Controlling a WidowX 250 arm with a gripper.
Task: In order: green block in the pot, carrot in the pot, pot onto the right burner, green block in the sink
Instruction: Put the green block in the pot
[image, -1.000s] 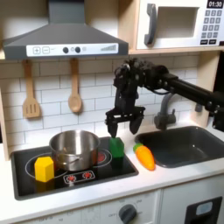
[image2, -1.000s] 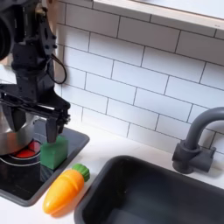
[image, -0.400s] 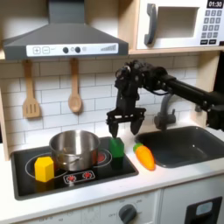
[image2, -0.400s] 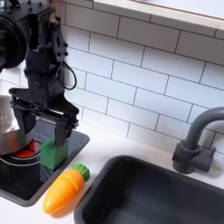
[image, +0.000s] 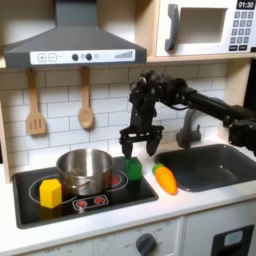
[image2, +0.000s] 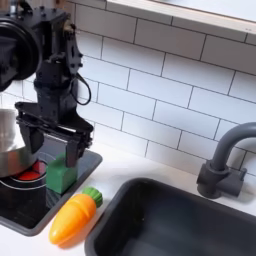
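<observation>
Gripper (image: 137, 145) shifted left, fingers (image2: 71, 152) wide apart above green block (image2: 61, 176), holding nothing

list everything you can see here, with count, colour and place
green block: 1, dark green, cooktop's right edge, below the gripper
carrot: 1, orange, counter between cooktop and sink
pot: 1, steel, on the cooktop
yellow block: 1, yellow, left of pot
sink: 1, dark grey, right, with faucet
wooden utensils: 2, tan, on the tile wall
microwave: 1, white, top right
gripper: 1, black, open above the green block
</observation>
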